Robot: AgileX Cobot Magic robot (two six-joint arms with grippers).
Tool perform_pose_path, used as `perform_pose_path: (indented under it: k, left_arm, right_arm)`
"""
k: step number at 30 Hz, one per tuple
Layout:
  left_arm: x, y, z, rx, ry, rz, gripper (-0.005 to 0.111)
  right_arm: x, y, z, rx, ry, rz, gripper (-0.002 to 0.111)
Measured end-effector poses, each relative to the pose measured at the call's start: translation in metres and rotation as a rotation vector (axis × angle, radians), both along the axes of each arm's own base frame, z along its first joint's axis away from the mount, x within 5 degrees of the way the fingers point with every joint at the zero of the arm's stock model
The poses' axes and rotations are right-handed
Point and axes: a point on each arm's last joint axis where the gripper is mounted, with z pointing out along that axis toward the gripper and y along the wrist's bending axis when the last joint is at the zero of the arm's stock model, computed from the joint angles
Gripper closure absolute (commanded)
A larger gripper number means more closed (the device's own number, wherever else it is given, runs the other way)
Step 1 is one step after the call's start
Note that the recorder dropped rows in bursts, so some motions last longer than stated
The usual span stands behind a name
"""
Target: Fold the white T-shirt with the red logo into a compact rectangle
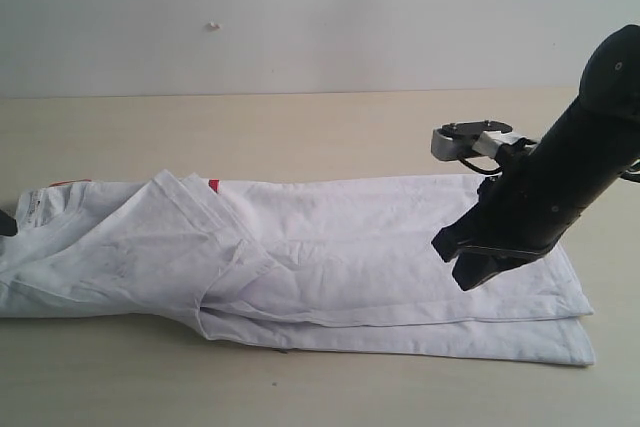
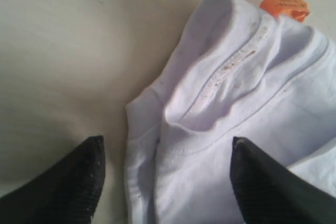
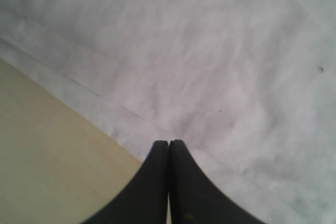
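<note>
The white T-shirt [image 1: 330, 257] lies on the table as a long band, its sides folded inward. Only a small red patch of the red logo [image 1: 213, 185] peeks out from under a fold; the rest is hidden. My left gripper [image 2: 166, 142] is open over the collar end, one finger above the table and the other above the cloth. The ribbed collar [image 2: 231, 61] and its orange tag [image 2: 285, 6] lie just beyond it. In the exterior view only a dark tip of this gripper [image 1: 5, 224] shows at the left edge. My right gripper [image 3: 169, 142] is shut with nothing in it, hovering over the hem end [image 1: 470, 272].
The light wooden table [image 1: 300, 127] runs behind and in front of the shirt, with a plain pale wall beyond it. In the right wrist view the shirt's edge [image 3: 79, 85] crosses diagonally, with bare table beside it.
</note>
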Motion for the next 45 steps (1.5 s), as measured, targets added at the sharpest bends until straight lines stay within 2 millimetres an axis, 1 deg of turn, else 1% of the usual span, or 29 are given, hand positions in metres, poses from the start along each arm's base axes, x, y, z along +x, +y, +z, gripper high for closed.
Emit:
perform_pose_path:
  k: [6,10,17,24,26,30,33,36,37,43,45]
  left_arm:
    - [0.001,0.0,-0.005,-0.026,0.014,-0.001,0.041]
    - [0.002,-0.004,-0.01,-0.09,0.027,-0.016,0.041]
    - [-0.001,-0.019,-0.019,-0.28,0.032,-0.132,0.041]
    - [-0.007,-0.027,-0.021,-0.352,0.053,-0.207,0.041]
    - [-0.007,-0.034,-0.022,-0.357,0.065,-0.244,0.046]
    - [-0.008,-0.053,-0.024,-0.337,0.099,-0.337,0.072]
    - [-0.01,-0.067,-0.029,-0.314,0.131,-0.411,0.088]
    - [-0.01,-0.076,-0.031,-0.307,0.152,-0.441,0.105]
    - [-0.01,-0.078,-0.031,-0.311,0.157,-0.445,0.107]
    - [-0.013,-0.08,-0.029,-0.345,0.182,-0.453,0.107]
    - [-0.013,-0.08,-0.025,-0.341,0.178,-0.464,0.107]
  right_arm:
    - [0.0,0.0,0.0,0.0,0.002,0.001,0.108]
    - [0.0,0.0,0.0,0.0,0.002,0.001,0.108]
    - [0.0,0.0,0.0,0.0,0.002,0.001,0.108]
    - [0.0,0.0,0.0,0.0,0.001,0.003,0.108]
    - [0.0,0.0,0.0,0.002,0.001,0.001,0.108]
    - [0.0,0.0,0.0,0.004,0.001,0.0,0.108]
    - [0.0,0.0,0.0,0.004,0.001,0.0,0.108]
    - [0.0,0.0,0.0,0.004,0.001,0.0,0.108]
    - [0.0,0.0,0.0,0.004,0.001,0.0,0.108]
    - [0.0,0.0,0.0,0.006,0.001,-0.002,0.108]
    - [0.0,0.0,0.0,0.006,0.001,-0.002,0.108]
